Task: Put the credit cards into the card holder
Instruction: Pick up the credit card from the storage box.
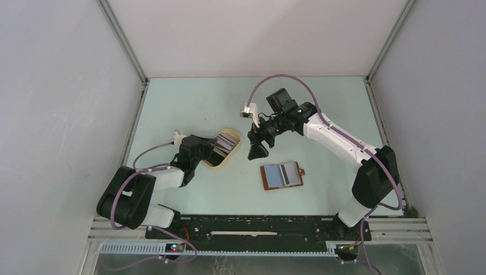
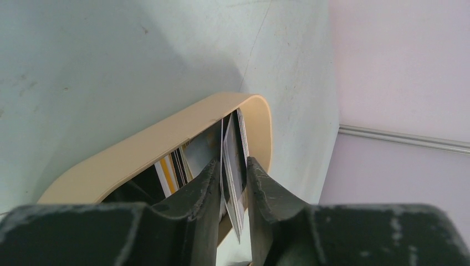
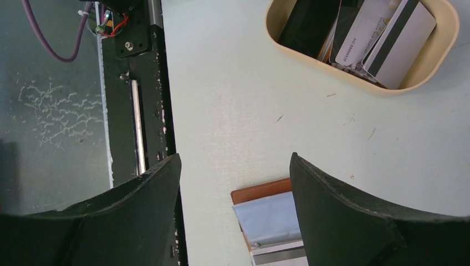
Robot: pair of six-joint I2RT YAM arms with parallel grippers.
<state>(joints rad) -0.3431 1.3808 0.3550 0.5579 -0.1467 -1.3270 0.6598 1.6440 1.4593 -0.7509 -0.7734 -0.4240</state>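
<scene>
You have the left fingers (image 2: pixel 204 195) clamped on upright credit cards (image 2: pixel 234 166) inside the tan oval tray (image 2: pixel 166 136). Near that tray, the right fingers (image 3: pixel 343 213) stand wide apart over bare table.

My top camera overlooks the whole counter (image 1: pixel 229 103); my left wrist view hugs the tray (image 2: pixel 166 136), which the right wrist sees from farther off.

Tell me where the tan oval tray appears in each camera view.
Top external: the tan oval tray lies left of centre, at the left arm's tip.
Left wrist: its rim curves across the middle, just beyond the left fingers.
Right wrist: top right corner.
Shared landmark: the credit cards standing in it.
</scene>
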